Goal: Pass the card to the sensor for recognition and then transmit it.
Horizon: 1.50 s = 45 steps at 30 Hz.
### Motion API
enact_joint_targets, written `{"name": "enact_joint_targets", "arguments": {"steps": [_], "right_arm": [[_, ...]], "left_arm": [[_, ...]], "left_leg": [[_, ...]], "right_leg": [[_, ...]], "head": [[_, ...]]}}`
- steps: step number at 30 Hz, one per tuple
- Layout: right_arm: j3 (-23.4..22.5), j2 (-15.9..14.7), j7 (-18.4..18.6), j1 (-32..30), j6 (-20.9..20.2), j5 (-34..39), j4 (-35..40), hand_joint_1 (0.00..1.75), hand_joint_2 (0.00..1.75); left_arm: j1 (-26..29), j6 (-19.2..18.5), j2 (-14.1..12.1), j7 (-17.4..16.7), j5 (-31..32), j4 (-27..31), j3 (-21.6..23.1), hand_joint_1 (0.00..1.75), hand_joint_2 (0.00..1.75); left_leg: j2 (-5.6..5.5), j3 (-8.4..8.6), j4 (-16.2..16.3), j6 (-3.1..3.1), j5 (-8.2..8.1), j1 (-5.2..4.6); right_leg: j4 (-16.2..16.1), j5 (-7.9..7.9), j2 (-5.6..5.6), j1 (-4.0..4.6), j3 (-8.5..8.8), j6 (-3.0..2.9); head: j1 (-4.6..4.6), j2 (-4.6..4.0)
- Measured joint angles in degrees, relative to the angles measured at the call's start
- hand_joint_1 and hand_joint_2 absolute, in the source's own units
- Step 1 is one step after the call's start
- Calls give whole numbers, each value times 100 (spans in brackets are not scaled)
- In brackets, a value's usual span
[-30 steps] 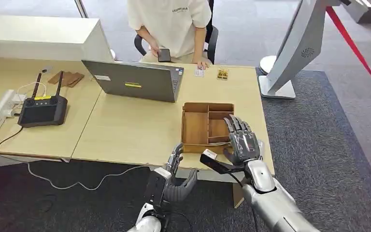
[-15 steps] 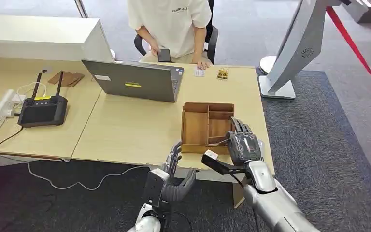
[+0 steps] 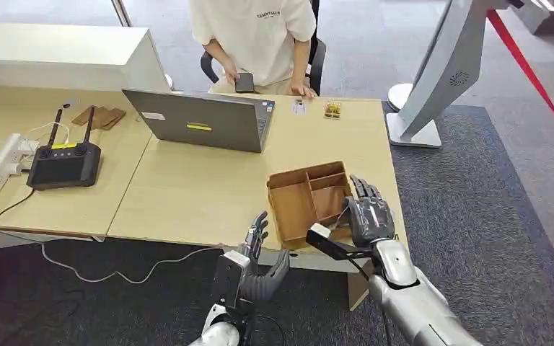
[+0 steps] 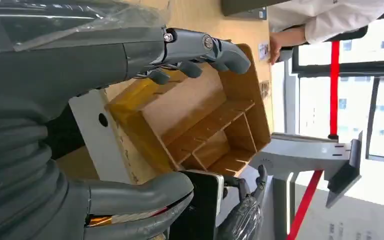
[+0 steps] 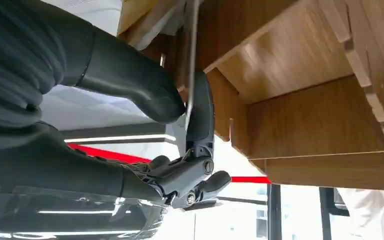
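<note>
The right hand (image 3: 366, 218) rested at the near right corner of the wooden tray (image 3: 293, 207), which sat skewed at the front edge of the table (image 3: 187, 194). In the right wrist view, the thumb and a finger (image 5: 200, 112) pinched a thin pale sheet, apparently the card (image 5: 190, 60), seen edge-on against the tray's wall; the remaining fingers were curled loosely below. Whether the tray wall itself was also caught in the pinch could not be determined.

The left hand (image 3: 256, 263) hovered below the table's front edge, just left of the tray. Its fingers were loosely curled and it held nothing.

A laptop (image 3: 200, 120) stood open at mid-table, and a black controller (image 3: 63, 164) lay to the left. A seated person (image 3: 254, 36) faced the far side of the table, holding a phone (image 3: 244, 82).
</note>
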<state>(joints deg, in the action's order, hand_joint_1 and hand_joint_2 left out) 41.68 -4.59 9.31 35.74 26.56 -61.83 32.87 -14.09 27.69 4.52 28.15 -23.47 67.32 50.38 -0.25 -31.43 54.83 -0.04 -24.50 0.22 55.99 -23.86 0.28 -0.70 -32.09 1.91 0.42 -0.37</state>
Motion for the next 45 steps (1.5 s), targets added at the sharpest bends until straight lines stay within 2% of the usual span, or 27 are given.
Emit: {"name": "enact_joint_targets", "arguments": {"steps": [5,8,15,23,25,29,33,39,45], "right_arm": [[2,13,7,10,359,-74,112,175,175],[0,26,158,111,544,-193,403,175,175],[-42,-85,634,592,179,-439,1494,175,175],[-90,-262,750,745,90,-505,2190,175,175],[-94,-299,750,820,-63,-452,2245,175,175],[-77,-315,684,1139,-620,-101,2132,175,175],[-15,-214,619,1652,-1049,203,1521,175,175],[103,50,750,2149,-1222,206,643,175,175],[190,241,944,2378,-1272,181,122,175,175]], "left_arm": [[-1,-11,0,7,-11,-4,2,0,175],[-3,-35,0,39,-13,-9,4,0,175],[-17,-151,4,85,-13,-37,11,0,175],[-29,-216,17,85,-15,-68,11,0,175],[-33,-234,17,96,-30,-76,15,0,175],[-82,-315,35,103,-96,-105,68,0,175],[-149,-407,63,103,-127,-118,144,0,175],[-208,-466,129,81,-122,-144,195,0,175],[-225,-468,146,35,-118,-153,227,0,175]], "left_leg": [[-1,-2,0,0,0,0],[0,-1,0,0,0,0],[1,1,2,1,2,0],[2,-1,3,1,2,-1],[2,0,3,1,2,-1],[2,-2,3,1,2,-1],[0,-5,3,1,6,0],[-2,-6,3,1,6,0],[-1,-10,3,1,6,0]], "right_leg": [[2,0,0,0,-1,0],[2,0,1,0,-2,0],[2,1,1,0,-3,0],[1,2,1,-1,-3,0],[1,2,1,-1,-3,0],[2,3,1,-1,-3,0],[3,7,0,0,-3,0],[4,7,0,0,-5,1],[3,7,0,0,-8,1]], "head": [[-2,0],[-2,0],[0,0],[-2,0],[-2,0],[0,0],[0,0],[-2,0],[0,0]]}}
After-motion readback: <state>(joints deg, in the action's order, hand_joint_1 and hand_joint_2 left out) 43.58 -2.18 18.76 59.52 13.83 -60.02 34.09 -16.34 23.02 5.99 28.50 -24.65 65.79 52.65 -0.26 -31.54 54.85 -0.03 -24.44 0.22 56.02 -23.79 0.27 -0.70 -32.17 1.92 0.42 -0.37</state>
